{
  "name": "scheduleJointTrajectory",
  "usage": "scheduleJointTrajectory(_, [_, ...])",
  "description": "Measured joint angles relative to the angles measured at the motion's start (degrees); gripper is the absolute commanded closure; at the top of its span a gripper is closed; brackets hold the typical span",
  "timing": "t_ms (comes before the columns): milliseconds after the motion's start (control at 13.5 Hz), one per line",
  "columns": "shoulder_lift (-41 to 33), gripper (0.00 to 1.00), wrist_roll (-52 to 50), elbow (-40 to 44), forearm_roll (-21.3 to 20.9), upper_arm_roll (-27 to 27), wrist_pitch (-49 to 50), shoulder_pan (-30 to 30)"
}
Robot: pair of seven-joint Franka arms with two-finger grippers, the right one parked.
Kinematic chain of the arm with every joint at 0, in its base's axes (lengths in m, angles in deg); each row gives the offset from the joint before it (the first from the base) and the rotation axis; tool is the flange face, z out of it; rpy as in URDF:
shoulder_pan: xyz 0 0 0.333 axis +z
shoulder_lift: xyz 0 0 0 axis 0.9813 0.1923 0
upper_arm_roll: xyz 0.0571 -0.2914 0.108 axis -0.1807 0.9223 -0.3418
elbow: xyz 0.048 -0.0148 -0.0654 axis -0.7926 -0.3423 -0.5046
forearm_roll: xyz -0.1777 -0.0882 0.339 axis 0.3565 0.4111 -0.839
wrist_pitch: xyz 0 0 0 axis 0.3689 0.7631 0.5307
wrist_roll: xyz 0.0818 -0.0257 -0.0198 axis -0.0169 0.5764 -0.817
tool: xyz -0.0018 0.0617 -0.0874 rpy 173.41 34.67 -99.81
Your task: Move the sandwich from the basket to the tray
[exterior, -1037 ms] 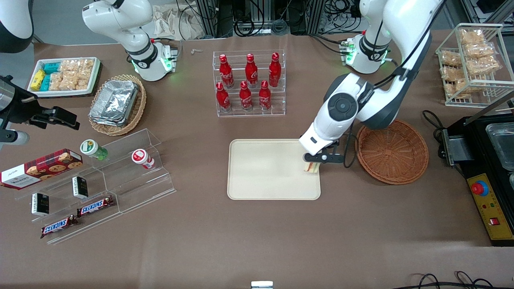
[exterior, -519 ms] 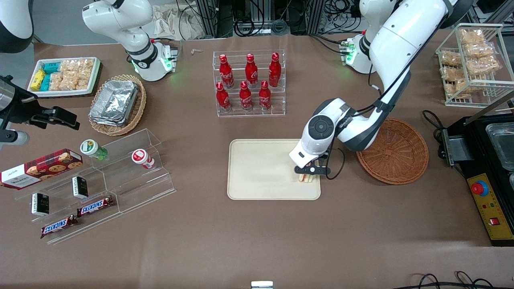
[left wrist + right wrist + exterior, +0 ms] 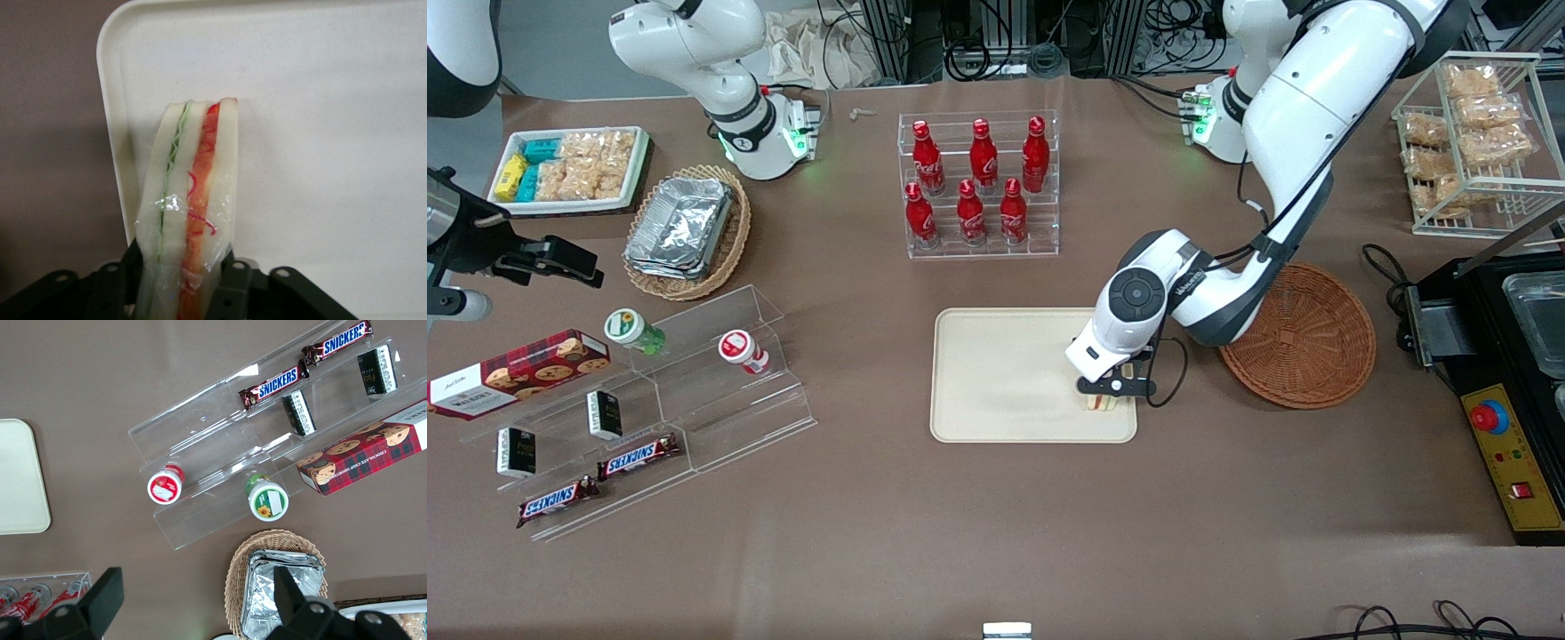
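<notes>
My left gripper (image 3: 1104,395) is opening around the sandwich (image 3: 1103,403), a plastic-wrapped wedge of white bread with green and orange-red filling, also in the left wrist view (image 3: 190,200). It is releasing the sandwich low over the cream-beige tray (image 3: 1005,378), at the tray's corner nearest the front camera and toward the basket; I cannot tell if it touches. The black fingers (image 3: 230,293) are at both flat sides of the wedge. The tray's rim (image 3: 113,133) shows close beside the sandwich. The round reddish-brown wicker basket (image 3: 1298,336) stands empty beside the tray, toward the working arm's end.
A clear rack of red bottles (image 3: 978,182) stands farther from the camera than the tray. A tan oval basket with foil trays (image 3: 687,229), a white snack tray (image 3: 569,169) and clear steps with snacks (image 3: 649,400) lie toward the parked arm's end. A wire rack (image 3: 1476,142) and black machine (image 3: 1507,373) stand past the basket.
My gripper has carried the sandwich from the tray's basket-side edge nearer to the front camera and lower over the tray's corner. In the last half second it barely moved.
</notes>
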Motion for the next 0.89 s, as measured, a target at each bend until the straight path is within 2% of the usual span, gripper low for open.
scheduleJointTrajectory(444, [-1.7, 0.0, -0.4, 1.9, 0.1, 0.1, 1.7, 0.0])
scheduleJointTrajectory(889, [-11.9, 0.0, 0.4, 10.3, 4.0, 0.2, 16.0, 0.5])
